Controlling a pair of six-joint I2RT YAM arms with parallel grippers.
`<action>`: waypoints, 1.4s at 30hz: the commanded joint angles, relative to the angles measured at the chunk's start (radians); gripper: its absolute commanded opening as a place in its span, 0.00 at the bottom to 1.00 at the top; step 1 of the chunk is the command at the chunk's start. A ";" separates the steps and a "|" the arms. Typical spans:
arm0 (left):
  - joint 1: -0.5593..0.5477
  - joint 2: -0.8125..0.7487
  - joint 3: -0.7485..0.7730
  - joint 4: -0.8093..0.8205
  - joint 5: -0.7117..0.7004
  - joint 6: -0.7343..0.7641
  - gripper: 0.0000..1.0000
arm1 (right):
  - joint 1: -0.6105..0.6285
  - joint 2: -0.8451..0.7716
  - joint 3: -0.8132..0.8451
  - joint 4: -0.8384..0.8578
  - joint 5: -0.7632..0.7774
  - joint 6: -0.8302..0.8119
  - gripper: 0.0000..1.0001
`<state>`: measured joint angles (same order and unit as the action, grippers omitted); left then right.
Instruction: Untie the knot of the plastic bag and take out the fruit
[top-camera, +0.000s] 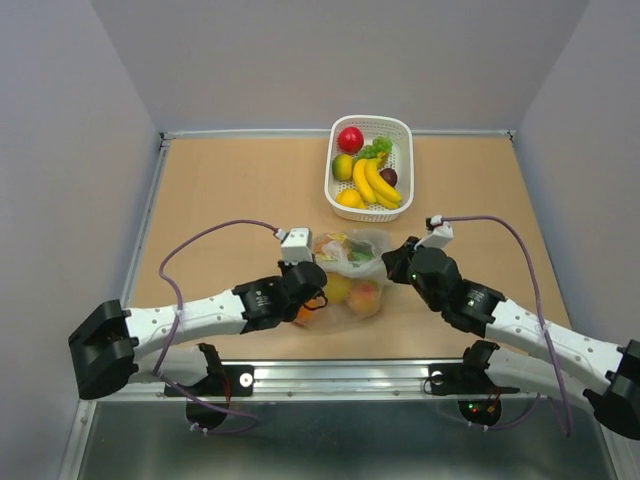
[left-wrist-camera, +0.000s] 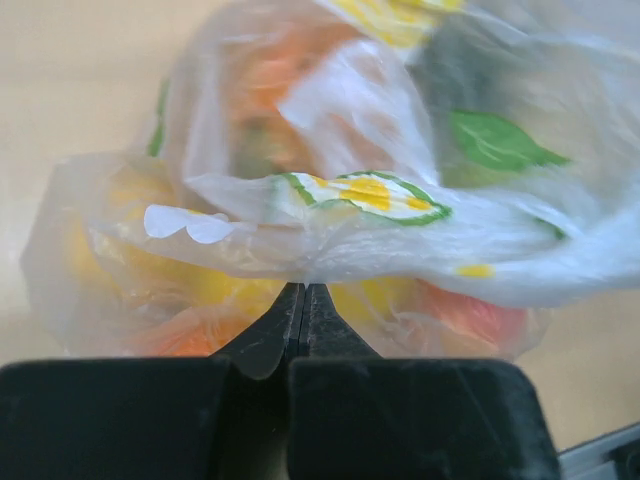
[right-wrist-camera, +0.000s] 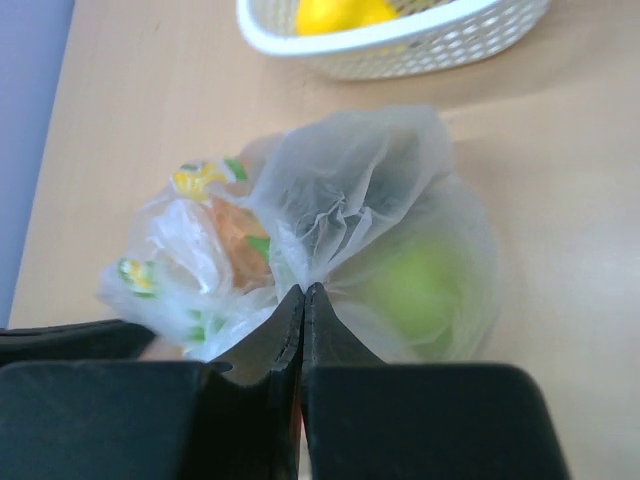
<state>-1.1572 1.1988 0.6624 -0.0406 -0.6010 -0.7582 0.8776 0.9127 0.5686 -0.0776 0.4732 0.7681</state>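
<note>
The clear plastic bag with citrus prints lies on the table between my two grippers. Toy fruit shows through it: a yellow one, a pink-orange one and a green one. My left gripper is shut on a fold of the bag's left side; its tips vanish under the film. My right gripper is shut on the bag's right side, where the plastic gathers into a fanned bunch above the tips. I cannot tell whether that bunch is the knot.
A white slotted basket with bananas, a red apple, grapes and other fruit stands behind the bag at the back centre; its rim also shows in the right wrist view. Grey walls close in the table on three sides.
</note>
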 joint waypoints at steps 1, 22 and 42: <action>0.132 -0.154 -0.033 -0.194 -0.140 -0.081 0.00 | -0.015 -0.093 -0.001 -0.148 0.315 0.007 0.01; 0.300 -0.484 0.066 -0.263 0.058 0.135 0.35 | -0.025 -0.118 0.312 -0.399 -0.200 -0.381 0.90; 0.084 -0.355 0.241 -0.426 0.118 0.264 0.88 | -0.015 0.294 0.536 -0.488 -0.364 -0.645 0.86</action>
<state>-1.0035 0.8169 0.9054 -0.4633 -0.4126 -0.4976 0.8585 1.1980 1.0523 -0.5621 0.1143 0.1772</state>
